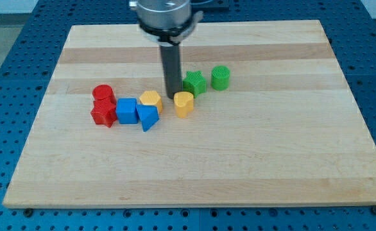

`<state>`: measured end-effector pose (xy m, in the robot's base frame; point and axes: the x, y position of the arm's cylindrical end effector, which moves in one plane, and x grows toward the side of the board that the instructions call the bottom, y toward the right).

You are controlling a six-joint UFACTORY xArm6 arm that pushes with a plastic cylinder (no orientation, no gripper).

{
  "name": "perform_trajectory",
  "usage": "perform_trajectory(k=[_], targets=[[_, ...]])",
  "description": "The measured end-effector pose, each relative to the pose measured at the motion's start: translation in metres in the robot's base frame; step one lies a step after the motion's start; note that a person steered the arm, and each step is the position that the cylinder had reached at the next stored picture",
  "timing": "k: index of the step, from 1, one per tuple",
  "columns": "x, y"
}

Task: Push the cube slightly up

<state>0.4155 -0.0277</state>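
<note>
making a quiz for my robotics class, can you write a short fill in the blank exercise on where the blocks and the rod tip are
1. My tip sits between the yellow heart block and the yellow ____-sided block.
2. The blue cube lies right of the ____ star block.
3. The green cylinder lies right of the green ____ block.
4. The blue triangular block touches the cube on the view's ____.

Missing words: six; red; star; right

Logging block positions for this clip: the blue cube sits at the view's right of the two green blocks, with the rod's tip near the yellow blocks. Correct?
Not quite. The camera view shows the blue cube to the view's left of the two green blocks. My tip is indeed near the yellow blocks.
</note>
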Motion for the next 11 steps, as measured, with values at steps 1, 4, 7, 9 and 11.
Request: perform_trajectory(k=[1, 4, 7, 9, 11], targets=[[0.035, 0.047], [0.145, 0.096], [0.087, -0.110], [0.049, -0.114], [0.063, -0.052]])
